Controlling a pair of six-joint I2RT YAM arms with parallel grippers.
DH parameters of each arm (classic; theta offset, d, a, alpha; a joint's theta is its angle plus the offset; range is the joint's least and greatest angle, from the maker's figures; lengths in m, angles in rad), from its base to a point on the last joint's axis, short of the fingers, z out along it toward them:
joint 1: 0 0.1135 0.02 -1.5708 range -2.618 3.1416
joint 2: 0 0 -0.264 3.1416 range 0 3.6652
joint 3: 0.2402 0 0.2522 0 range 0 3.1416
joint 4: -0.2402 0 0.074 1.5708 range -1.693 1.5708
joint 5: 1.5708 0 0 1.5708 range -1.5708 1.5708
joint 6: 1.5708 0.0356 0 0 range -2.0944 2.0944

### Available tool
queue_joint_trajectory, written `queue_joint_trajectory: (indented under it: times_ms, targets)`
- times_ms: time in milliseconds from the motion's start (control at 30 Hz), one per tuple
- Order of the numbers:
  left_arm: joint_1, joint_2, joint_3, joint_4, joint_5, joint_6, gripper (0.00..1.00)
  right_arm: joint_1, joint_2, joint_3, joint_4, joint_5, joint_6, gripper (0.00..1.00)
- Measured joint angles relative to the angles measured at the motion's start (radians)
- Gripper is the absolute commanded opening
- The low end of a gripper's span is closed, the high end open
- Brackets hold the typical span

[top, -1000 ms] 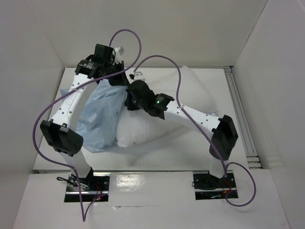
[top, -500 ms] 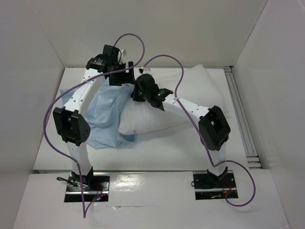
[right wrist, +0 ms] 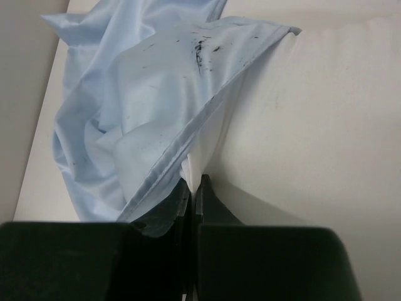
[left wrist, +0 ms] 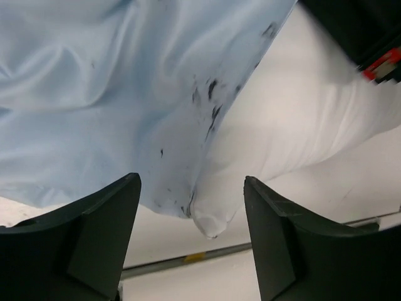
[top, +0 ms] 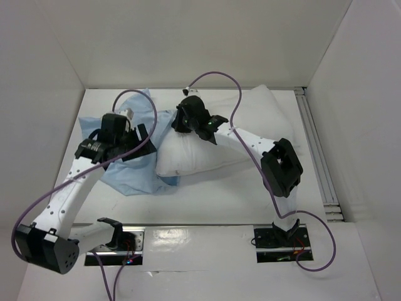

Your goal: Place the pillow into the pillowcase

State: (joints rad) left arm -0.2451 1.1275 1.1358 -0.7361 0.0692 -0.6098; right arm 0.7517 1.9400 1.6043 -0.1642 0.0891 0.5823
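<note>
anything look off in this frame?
Yes. Dark smudges stain the pillowcase near its hem, where the right end effector is pinched shut on it. The case is bunched up and only draped over one end of the pillow. The left end effector hangs open, holding nothing.

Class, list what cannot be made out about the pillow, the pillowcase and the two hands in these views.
- Right wrist view: whether the right hand pinches the pillow along with the pillowcase hem; folds bunch there.
- Top view: that grip, hidden under the hand's own wrist.
- Left wrist view: the pillow's far end, cut off by the frame edge.
</note>
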Motion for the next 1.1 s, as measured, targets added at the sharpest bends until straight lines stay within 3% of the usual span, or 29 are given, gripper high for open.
queue_joint_trajectory:
  times_ms: [167, 267, 400, 433, 533, 1100]
  targets:
    - [0.001, -0.041, -0.161, 0.077, 0.053, -0.054, 0.78, 0.0, 0.0, 0.0, 0.0, -0.002, 0.0, 0.0]
    - [0.001, -0.029, -0.208, 0.131, 0.079, -0.074, 0.72, 0.0, 0.002, 0.0, 0.0, -0.004, -0.001, 0.0]
    - [0.005, 0.001, -0.241, 0.193, 0.097, -0.08, 0.57, -0.002, 0.008, 0.006, 0.0, -0.008, -0.001, 0.0]
    - [0.007, 0.01, -0.243, 0.206, 0.1, -0.083, 0.37, -0.002, 0.01, 0.009, -0.001, -0.009, -0.001, 0.0]
    - [0.008, 0.019, -0.244, 0.236, 0.11, -0.101, 0.01, -0.002, 0.022, 0.025, -0.005, -0.011, -0.005, 0.0]
    - [0.014, -0.039, -0.18, 0.085, 0.204, -0.035, 0.0, -0.055, 0.224, 0.357, -0.187, -0.054, 0.056, 0.0]
